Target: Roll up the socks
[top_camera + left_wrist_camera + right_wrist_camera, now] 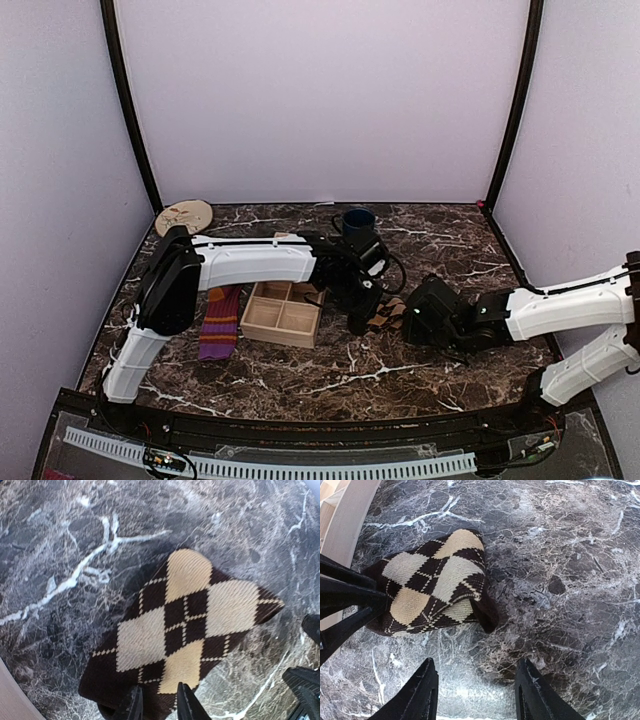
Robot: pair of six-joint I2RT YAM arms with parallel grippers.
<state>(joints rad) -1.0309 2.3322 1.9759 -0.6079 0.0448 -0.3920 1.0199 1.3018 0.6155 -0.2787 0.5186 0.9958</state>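
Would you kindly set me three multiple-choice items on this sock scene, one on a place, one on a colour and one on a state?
1. Where does the purple striped sock lie?
A. inside the wooden tray
B. on the marble table, left of the tray in the top view
C. between the fingers of the right gripper

2. What colour are the diamonds on the dark argyle sock?
A. green
B. tan
C. blue

3. How does the right gripper stand?
A. open, with only bare marble between its fingers
B. shut on the argyle sock
C. shut on the purple sock

Answers:
1 B: the sock lies flat on the marble beside the tray.
2 B: both wrist views show tan diamonds on dark brown.
3 A: its fingers stand apart and the argyle sock lies beyond the fingertips.
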